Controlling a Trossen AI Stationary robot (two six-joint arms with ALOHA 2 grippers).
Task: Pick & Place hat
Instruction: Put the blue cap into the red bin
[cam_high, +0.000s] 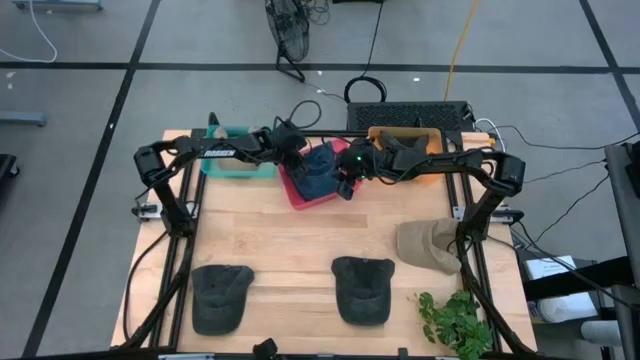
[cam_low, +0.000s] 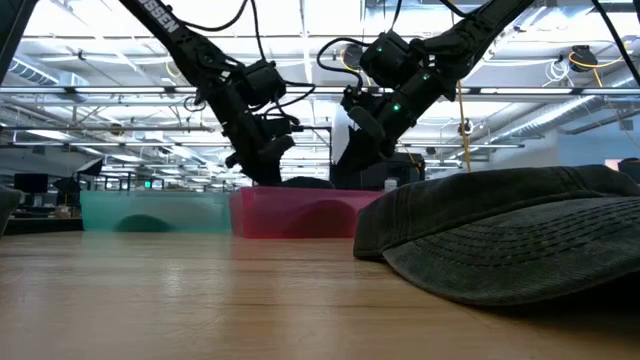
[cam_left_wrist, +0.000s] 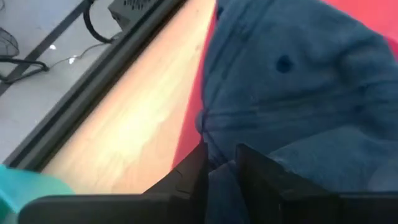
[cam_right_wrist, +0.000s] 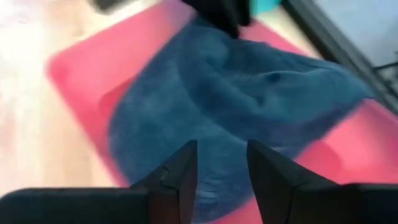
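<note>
A blue hat (cam_high: 320, 168) lies crumpled in a red bin (cam_high: 300, 192) at the table's far middle. My left gripper (cam_high: 298, 150) reaches down into the bin from the left and is shut on the hat's cloth (cam_left_wrist: 298, 81). My right gripper (cam_high: 345, 183) comes from the right and hangs open just over the hat's near part (cam_right_wrist: 236, 99), its fingers (cam_right_wrist: 180, 168) astride blue cloth. I cannot tell whether they touch it. In the low view the bin's wall (cam_low: 300, 212) hides most of the hat. My left gripper (cam_left_wrist: 221, 155) pinches a fold of the blue hat's cloth (cam_left_wrist: 217, 134) between its two fingers, near the hat's edge beside the bin's red wall (cam_left_wrist: 191, 134). The fingers slant down from above. The hat rests in the bin, slack.
A teal bin (cam_high: 238, 160) stands left of the red one and an orange bin (cam_high: 410, 150) right of it. Two dark hats (cam_high: 220, 295) (cam_high: 362, 290) and a tan hat (cam_high: 430, 245) lie on the near table. A green plant (cam_high: 455, 320) sits at the near right corner.
</note>
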